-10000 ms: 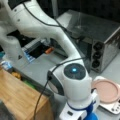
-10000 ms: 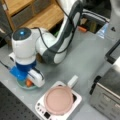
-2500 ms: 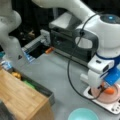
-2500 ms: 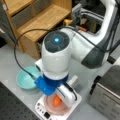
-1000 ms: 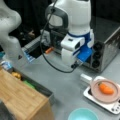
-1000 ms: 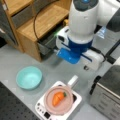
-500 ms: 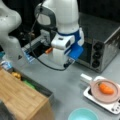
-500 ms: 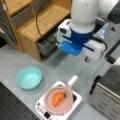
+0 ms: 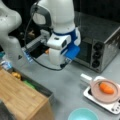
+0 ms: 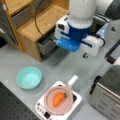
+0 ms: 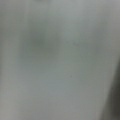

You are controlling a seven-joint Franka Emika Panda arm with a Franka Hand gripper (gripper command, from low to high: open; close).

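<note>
Gripper (image 10: 83, 53) raised over grey worktop (image 10: 65, 67), well apart from carrot (image 10: 58, 98). Gripper fully open. Carrot laid in pink pan (image 10: 50, 100) on white hotplate (image 10: 76, 100). Teal bowl (image 10: 28, 77) beside.

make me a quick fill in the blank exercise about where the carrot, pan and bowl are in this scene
1. The carrot lies in the pink ____.
2. The pan sits on a white ____ with buttons.
3. The bowl on the grey table is ____ in colour.
4. In a front view the toaster oven stands toward the view's ____ side.

Missing words: pan; hotplate; teal; right
</note>
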